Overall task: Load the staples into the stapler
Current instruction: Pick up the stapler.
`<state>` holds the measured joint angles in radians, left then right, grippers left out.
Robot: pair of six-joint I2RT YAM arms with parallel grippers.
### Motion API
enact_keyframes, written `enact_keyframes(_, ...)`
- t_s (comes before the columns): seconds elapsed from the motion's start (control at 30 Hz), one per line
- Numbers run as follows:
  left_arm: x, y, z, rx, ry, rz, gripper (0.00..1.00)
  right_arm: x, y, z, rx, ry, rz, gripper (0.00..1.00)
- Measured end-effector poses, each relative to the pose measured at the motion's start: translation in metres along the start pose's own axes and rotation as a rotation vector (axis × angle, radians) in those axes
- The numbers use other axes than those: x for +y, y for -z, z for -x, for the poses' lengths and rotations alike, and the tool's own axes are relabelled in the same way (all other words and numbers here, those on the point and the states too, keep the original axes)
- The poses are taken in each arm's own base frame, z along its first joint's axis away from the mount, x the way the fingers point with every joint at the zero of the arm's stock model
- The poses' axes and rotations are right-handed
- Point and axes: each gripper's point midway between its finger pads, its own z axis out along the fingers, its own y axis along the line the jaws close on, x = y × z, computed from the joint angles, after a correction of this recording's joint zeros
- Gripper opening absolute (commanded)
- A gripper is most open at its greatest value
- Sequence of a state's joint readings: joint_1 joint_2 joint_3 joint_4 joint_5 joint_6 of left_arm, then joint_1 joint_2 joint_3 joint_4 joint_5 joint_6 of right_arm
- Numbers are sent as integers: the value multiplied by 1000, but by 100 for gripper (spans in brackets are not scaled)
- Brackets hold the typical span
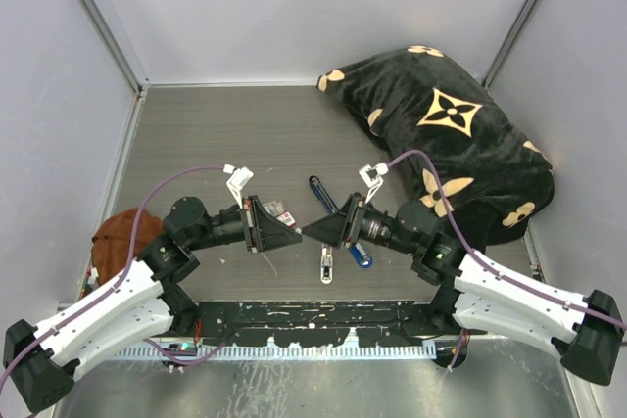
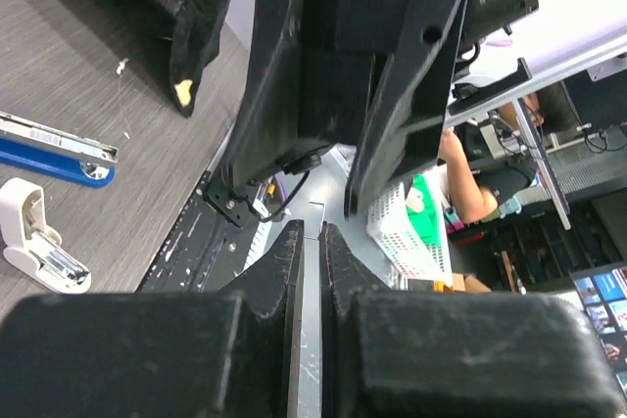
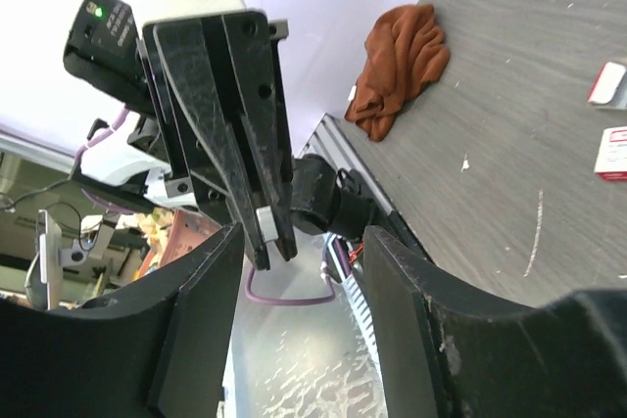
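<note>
The left gripper point(image 3: 270, 245) and the right gripper point(image 1: 313, 230) met tip to tip above the middle of the grey table point(image 1: 225, 134). The left gripper's jaws were almost closed, with only a thin slit between them in its own wrist view. From the right wrist view a small pale-grey block, apparently the staples point(image 3: 264, 225), sat pinched near its tips. The right gripper's jaws stood well apart and held nothing, framing the left gripper's tips without touching them.

The stapler point(image 2: 54, 149) lay on the table beneath the right gripper, opened, with its silver channel showing above the blue body. A small white oblong piece point(image 2: 34, 237) lay just beside it. A red-and-white box point(image 1: 287, 218) rested near the left gripper. A brown cloth point(image 3: 402, 66) was bunched at the table's left edge, and a black patterned blanket point(image 1: 460, 144) filled the far right corner.
</note>
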<state>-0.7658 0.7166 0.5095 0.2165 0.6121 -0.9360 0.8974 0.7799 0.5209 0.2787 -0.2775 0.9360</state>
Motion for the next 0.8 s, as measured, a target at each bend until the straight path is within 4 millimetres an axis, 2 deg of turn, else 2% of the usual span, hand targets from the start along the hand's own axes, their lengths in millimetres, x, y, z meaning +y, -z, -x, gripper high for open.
enact_keyframes(0.1,0,2,4,-31,9,12,0,4,-9,-15,20,-6,9,56)
enact_keyframes(0.17,1,2,5,-42,13,19,0,3,-13,-17,14,-14,17,53)
enact_keyframes(0.37,4,2,7,-54,25,35,0,5,-18,-14,-26,-25,38,49)
enact_keyframes(0.63,3,2,7,-53,40,33,0,10,-13,-3,-81,-24,46,40)
enact_keyframes(0.8,3,2,6,-49,42,30,0,10,-14,-3,-79,-25,48,34)
